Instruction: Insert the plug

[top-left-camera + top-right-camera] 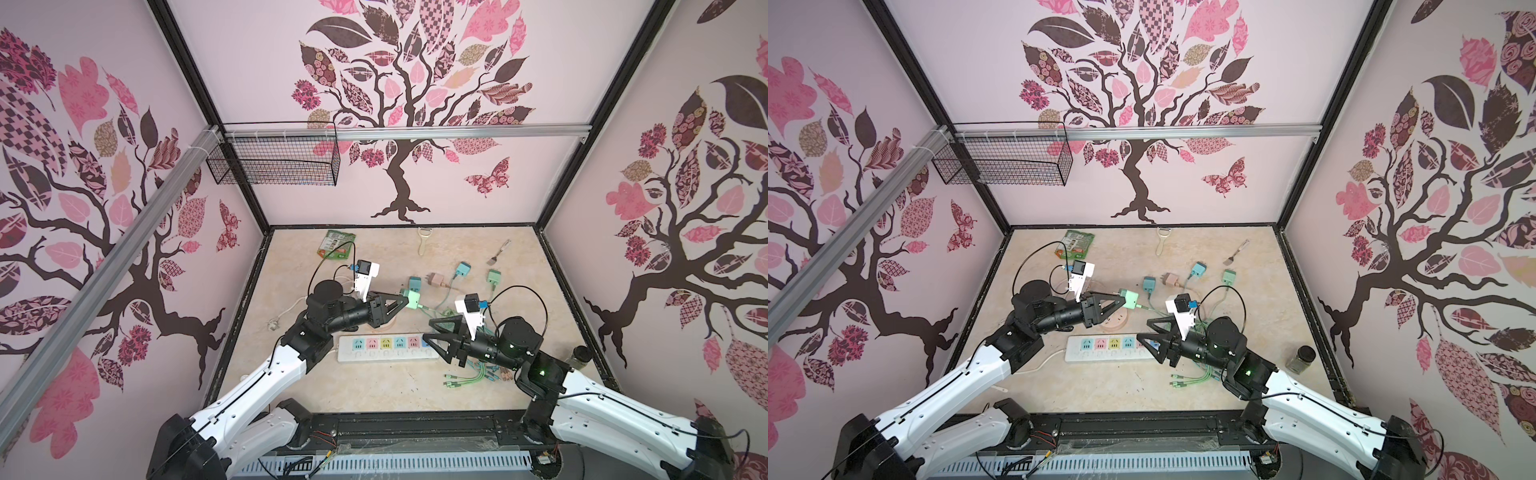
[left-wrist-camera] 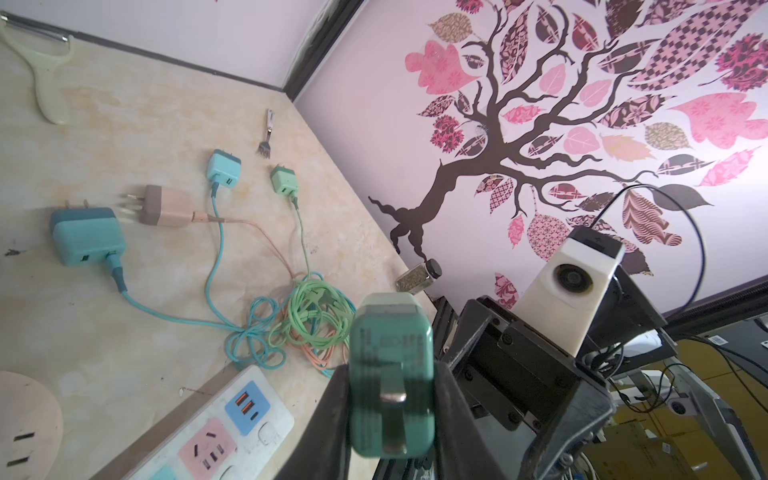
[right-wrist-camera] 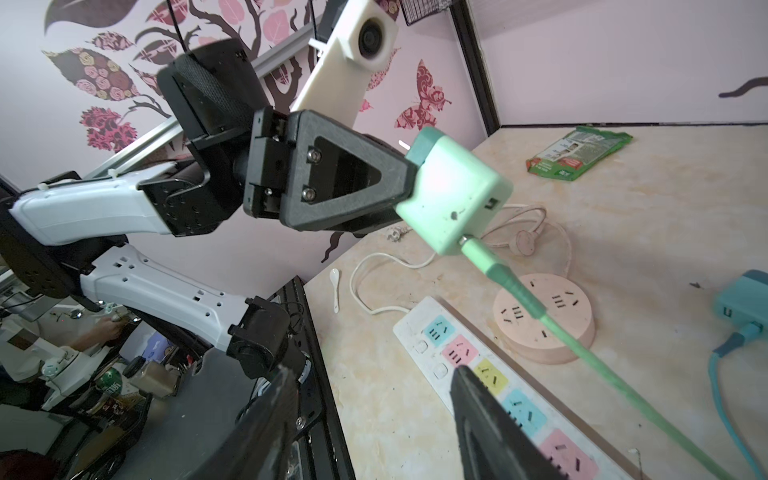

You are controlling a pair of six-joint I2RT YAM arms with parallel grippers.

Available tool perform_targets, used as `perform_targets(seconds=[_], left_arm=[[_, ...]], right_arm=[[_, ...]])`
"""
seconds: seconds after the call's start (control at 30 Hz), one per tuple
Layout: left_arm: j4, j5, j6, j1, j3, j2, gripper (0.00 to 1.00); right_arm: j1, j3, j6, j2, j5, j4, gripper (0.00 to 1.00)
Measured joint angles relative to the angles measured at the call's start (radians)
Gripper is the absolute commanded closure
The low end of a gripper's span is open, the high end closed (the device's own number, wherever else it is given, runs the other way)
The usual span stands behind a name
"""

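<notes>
A mint-green plug (image 1: 411,299) (image 1: 1129,300) with a green cable hangs in the air, with my left gripper (image 1: 404,297) (image 1: 1122,300) shut on its sides. In the left wrist view the plug (image 2: 390,353) shows its metal prongs between the jaws of the left gripper (image 2: 390,415). The right wrist view shows the same plug (image 3: 453,199) from the side. A white power strip (image 1: 386,358) (image 1: 1108,357) (image 3: 405,328) with coloured sockets lies below. My right gripper (image 1: 430,330) (image 1: 1144,329) (image 3: 370,374) hovers open and empty over the strip's right end.
A round pink socket (image 1: 1115,322) (image 3: 544,320) lies behind the strip. Several spare plugs, such as a teal one (image 1: 414,284) and a pink one (image 1: 436,279), lie beyond, with tangled cables (image 2: 307,316). A jar (image 1: 579,357), packet (image 1: 337,243), peeler (image 1: 424,239) and fork (image 1: 498,253) lie around.
</notes>
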Motion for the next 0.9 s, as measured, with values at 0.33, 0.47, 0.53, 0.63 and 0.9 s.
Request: perform_targets(seconds=[0.33,0.47,0.53,0.63,0.9], left_arm=[[0.271,-0.014,-0.076,-0.031,-0.058,-0.046,1.00],[0.340,-0.010,-0.090,-0.062,-0.072,-0.047,1.00],[0.360,-0.010,-0.087,-0.084,-0.073,-0.050,1.00],[0.391,-0.010,-0.080,-0.119,-0.073,-0.056,1.00],[0.487,-0.010,-0.082,-0.144,-0.087,-0.045,1.00]], right_arm=[[0.000,-0.042,0.084,0.063,-0.040,0.294,0.46],[-0.002,-0.064,0.099,0.087,-0.053,0.385,0.53],[-0.008,-0.067,0.108,0.101,-0.061,0.421,0.54],[-0.014,-0.070,0.121,0.121,-0.069,0.474,0.55],[-0.015,-0.070,0.137,0.139,-0.084,0.591,0.57]])
